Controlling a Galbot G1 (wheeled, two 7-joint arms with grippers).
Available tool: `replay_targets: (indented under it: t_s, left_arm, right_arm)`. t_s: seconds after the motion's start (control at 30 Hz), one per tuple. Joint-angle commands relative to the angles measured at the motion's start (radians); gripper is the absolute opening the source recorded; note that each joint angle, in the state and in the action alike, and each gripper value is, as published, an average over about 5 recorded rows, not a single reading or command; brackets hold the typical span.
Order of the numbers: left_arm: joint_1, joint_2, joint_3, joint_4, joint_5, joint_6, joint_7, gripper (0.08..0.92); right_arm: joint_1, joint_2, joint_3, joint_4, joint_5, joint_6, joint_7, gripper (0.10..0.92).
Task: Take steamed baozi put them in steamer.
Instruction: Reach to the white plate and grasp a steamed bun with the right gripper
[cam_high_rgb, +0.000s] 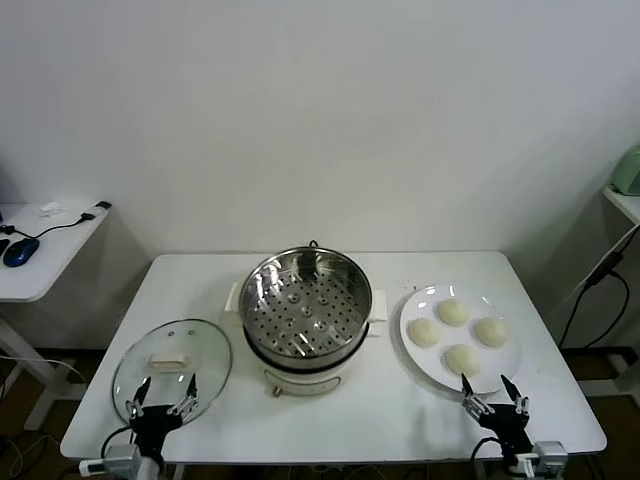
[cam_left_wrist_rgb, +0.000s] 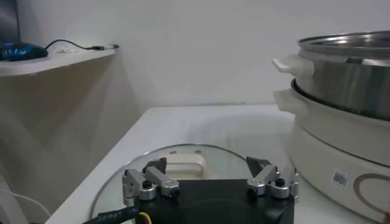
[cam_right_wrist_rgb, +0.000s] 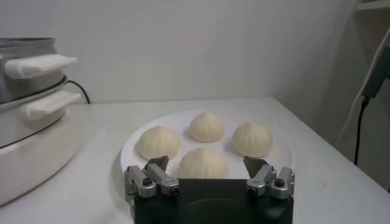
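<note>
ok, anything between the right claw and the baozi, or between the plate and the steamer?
Nothing visible. The open right claw sits at the plate's near edge, facing the four baozi. Bare table separates plate and steamer, whose tray is uncovered; the glass lid lies on its far side.

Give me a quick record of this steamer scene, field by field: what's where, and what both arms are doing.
steamer: table centre, lid off, perforated tray empty
steamed baozi: four, all on the plate
plate: right of the steamer
glass lid: flat on the table, left of the steamer
left tool: open, at the near edge of the lid, holding nothing
right tool: open, at the near edge of the plate, holding nothing
task progress: no bun moved yet
</note>
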Motion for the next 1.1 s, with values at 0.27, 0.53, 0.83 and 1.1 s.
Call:
replay_targets:
  t_s: [0.27, 0.53, 0.83, 1.1]
  left_arm:
    - [-0.004, 0.01, 0.015, -0.006, -0.011, -0.014, -0.004, 0.823]
    - [-0.008, 0.026, 0.015, -0.021, -0.033, -0.017, -0.003, 0.823]
    - [-0.019, 0.024, 0.013, -0.012, -0.038, -0.03, 0.0, 0.823]
    - [-0.021, 0.018, 0.016, -0.007, -0.037, -0.03, 0.002, 0.823]
  right_arm:
    - [0.306, -0.249, -0.035, -0.048, 0.029, -0.158, 0.012, 0.823]
    - [0.651, -0.563, -0.318, -0.246, -0.008, -0.222, -0.132, 0.823]
    - [1.085, -0.86, -0.838, -0.444, -0.186, -0.109, -0.709, 0.823]
    - [1.601, -0.862, -1.363, -0.637, -0.251, 0.059, -1.083, 0.823]
